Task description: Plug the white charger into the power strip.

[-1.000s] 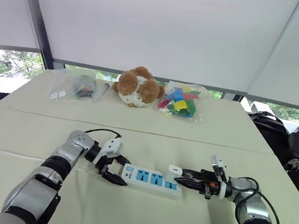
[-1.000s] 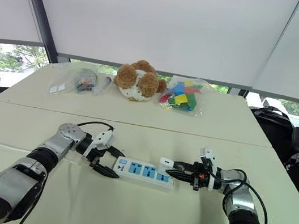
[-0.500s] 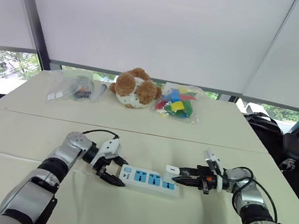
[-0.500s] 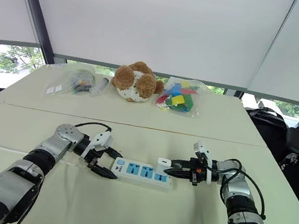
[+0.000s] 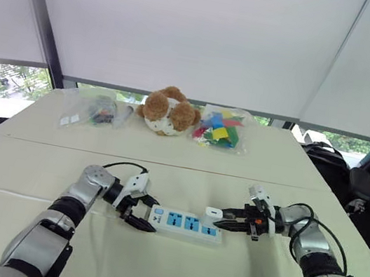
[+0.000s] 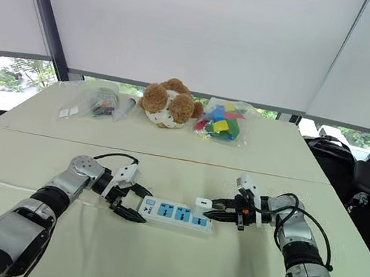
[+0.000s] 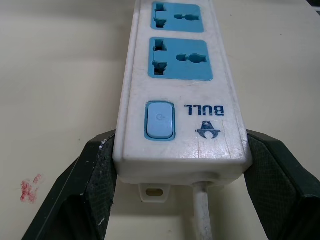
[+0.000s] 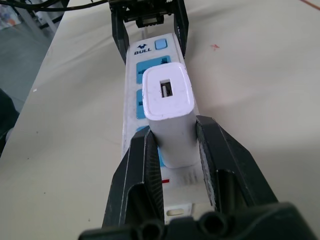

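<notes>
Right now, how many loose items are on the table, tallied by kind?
Power strip: 1
White charger: 1
Teddy bear: 1
Clear bag of coloured blocks: 1
Clear bag of small items: 1
Total: 5

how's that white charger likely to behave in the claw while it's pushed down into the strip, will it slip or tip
The white charger looks smooth and glossy, so it may slip between the right claw's pads under load. It stands tall above the grip, so it could tilt. The power strip probably stays put, since the left claw clamps its switch end.
</notes>
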{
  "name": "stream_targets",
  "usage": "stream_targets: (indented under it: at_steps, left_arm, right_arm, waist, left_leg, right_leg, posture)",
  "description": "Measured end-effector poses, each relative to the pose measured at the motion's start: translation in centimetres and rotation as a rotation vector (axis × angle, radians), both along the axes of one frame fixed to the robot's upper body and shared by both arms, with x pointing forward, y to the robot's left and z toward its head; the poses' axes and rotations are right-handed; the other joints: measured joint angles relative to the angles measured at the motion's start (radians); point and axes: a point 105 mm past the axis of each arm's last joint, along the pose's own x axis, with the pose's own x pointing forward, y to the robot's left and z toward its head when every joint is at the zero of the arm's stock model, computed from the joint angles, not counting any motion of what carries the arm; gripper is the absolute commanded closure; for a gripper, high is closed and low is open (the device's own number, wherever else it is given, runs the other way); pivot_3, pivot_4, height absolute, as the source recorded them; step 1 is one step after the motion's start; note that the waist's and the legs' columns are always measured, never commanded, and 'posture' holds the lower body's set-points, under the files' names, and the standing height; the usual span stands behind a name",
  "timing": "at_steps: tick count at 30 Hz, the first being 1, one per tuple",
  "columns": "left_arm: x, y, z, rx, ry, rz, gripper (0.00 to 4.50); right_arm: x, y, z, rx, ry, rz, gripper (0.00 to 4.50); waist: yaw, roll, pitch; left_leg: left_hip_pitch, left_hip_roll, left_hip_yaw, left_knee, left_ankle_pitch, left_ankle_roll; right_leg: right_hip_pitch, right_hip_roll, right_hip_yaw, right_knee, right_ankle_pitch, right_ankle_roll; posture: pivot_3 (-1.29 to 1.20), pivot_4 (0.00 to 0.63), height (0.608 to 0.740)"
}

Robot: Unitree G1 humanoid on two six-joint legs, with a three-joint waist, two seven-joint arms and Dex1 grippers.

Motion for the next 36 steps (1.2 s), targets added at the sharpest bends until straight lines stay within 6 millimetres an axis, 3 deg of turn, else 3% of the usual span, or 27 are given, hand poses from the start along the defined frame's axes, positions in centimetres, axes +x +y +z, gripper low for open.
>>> stream_targets:
  at_steps: [13, 17, 20, 22, 26, 29, 36]
  left_arm:
    - [0.0, -0.1, -0.1, -0.001, 0.002, 0.003, 1.49]
    - [0.0, -0.4, -0.1, -0.013, -0.002, 0.001, 1.49]
    - [0.0, -0.8, 0.2, -0.024, -0.007, -0.009, 1.49]
    - [0.0, -1.1, 0.3, -0.035, -0.012, -0.018, 1.49]
    - [-0.1, -1.2, 0.8, -0.077, -0.02, -0.011, 1.49]
    - [-0.1, -0.6, 0.6, -0.096, 0.003, 0.049, 0.11]
    - [-1.0, 0.8, 1.6, -0.186, 0.102, 0.196, 0.02]
  right_arm:
    - [0.0, -0.1, 0.0, -0.001, 0.015, -0.009, 3.89]
    - [0.0, -1.0, -1.2, -0.001, 0.029, -0.092, 1.88]
    - [0.1, -1.7, -0.4, 0.035, 0.006, -0.168, 0.36]
    - [-0.6, -2.0, 0.1, 0.056, 0.011, -0.188, 0.36]
    - [-3.6, -3.5, 3.5, 0.037, -0.042, -0.205, 0.36]
    - [-5.1, -5.0, 5.2, 0.009, -0.056, -0.265, 0.31]
    - [-7.4, -7.7, 4.7, 0.005, 0.004, -0.417, 0.31]
  waist:
    - [0.0, -0.001, -0.003]
    - [0.007, 0.002, -0.001]
    - [0.014, 0.01, 0.004]
    - [0.026, 0.013, 0.007]
    - [0.036, 0.021, 0.01]
    - [0.034, 0.019, 0.015]
    - [0.022, 0.011, 0.034]
  left_leg:
    - [0.0, 0.003, -0.001, -0.002, 0.0, 0.0]
    - [-0.003, 0.003, -0.002, -0.003, 0.0, 0.0]
    - [-0.004, -0.003, 0.002, -0.009, 0.0, 0.0]
    - [-0.006, -0.004, 0.002, -0.013, 0.0, 0.0]
    - [-0.02, -0.004, 0.001, -0.013, 0.001, 0.0]
    - [-0.02, -0.005, 0.001, -0.013, 0.001, 0.0]
    - [-0.021, -0.002, 0.0, -0.013, 0.001, 0.0]
  right_leg:
    - [0.001, -0.008, 0.0, -0.002, -0.001, -0.002]
    - [-0.003, -0.012, 0.0, -0.004, -0.001, -0.002]
    - [-0.005, -0.019, 0.0, -0.005, -0.001, -0.002]
    - [-0.007, -0.019, -0.001, -0.007, -0.001, -0.002]
    - [-0.02, -0.016, -0.005, -0.008, 0.002, 0.003]
    - [-0.02, -0.011, -0.005, -0.008, 0.001, 0.003]
    - [-0.022, -0.001, -0.004, -0.006, 0.002, 0.004]
  posture:
    - [0.0, 0.15, 0.739]
    - [0.0, 0.15, 0.739]
    - [0.0, 0.15, 0.739]
    - [0.0, 0.15, 0.739]
    - [0.0, 0.15, 0.739]
    - [0.0, 0.15, 0.739]
    - [0.0, 0.15, 0.739]
